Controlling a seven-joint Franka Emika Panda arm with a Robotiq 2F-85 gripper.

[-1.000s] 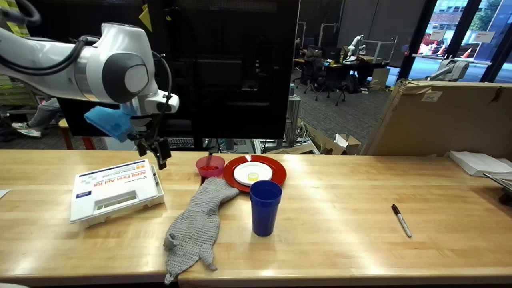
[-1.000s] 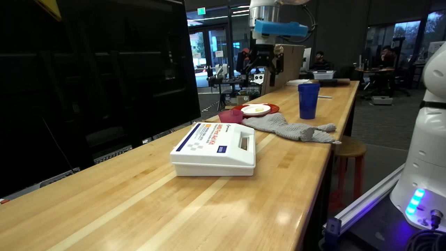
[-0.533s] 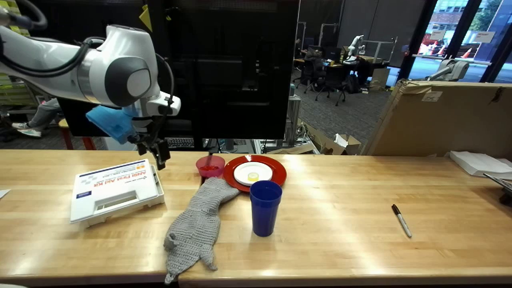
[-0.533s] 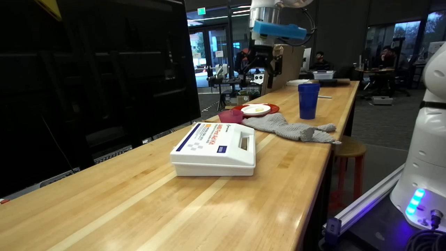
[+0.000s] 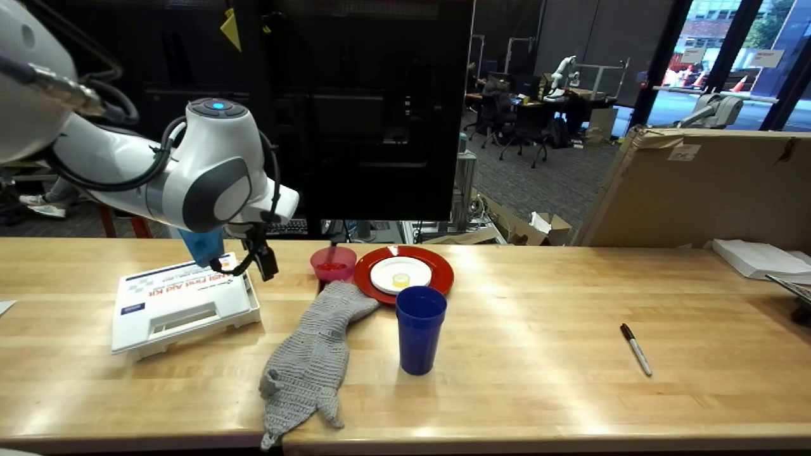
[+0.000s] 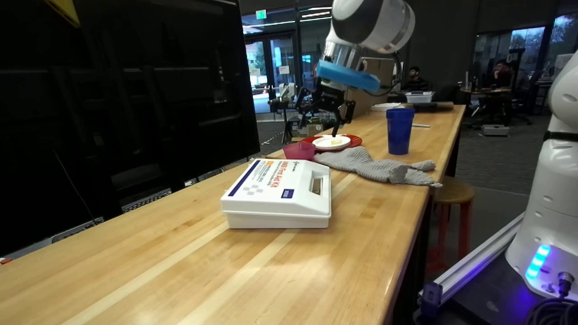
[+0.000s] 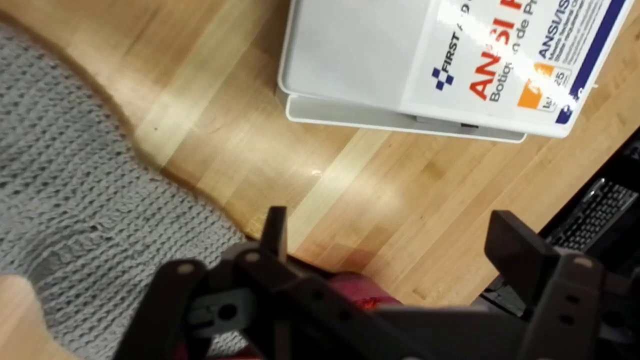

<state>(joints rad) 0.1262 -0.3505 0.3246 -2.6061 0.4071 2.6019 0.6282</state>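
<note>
The gripper (image 7: 392, 240) hung above the desk (image 5: 538, 354) between kit (image 5: 184, 297) and bowl (image 5: 333, 273), jaws spread. The bowl stood near the edge facing the screen (image 5: 380, 126).

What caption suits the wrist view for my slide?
Open, empty gripper over the wooden tabletop, gray knitted piece at picture left, white first aid kit at upper right.

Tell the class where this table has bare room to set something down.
In an exterior view, a bare patch of table lies between the blue cup and the marker; another, between the first aid kit and the table's near edge. It is crowded where the pink bowl, red plate and grey knitted piece bunch together; the open gripper hangs nearby.
</note>
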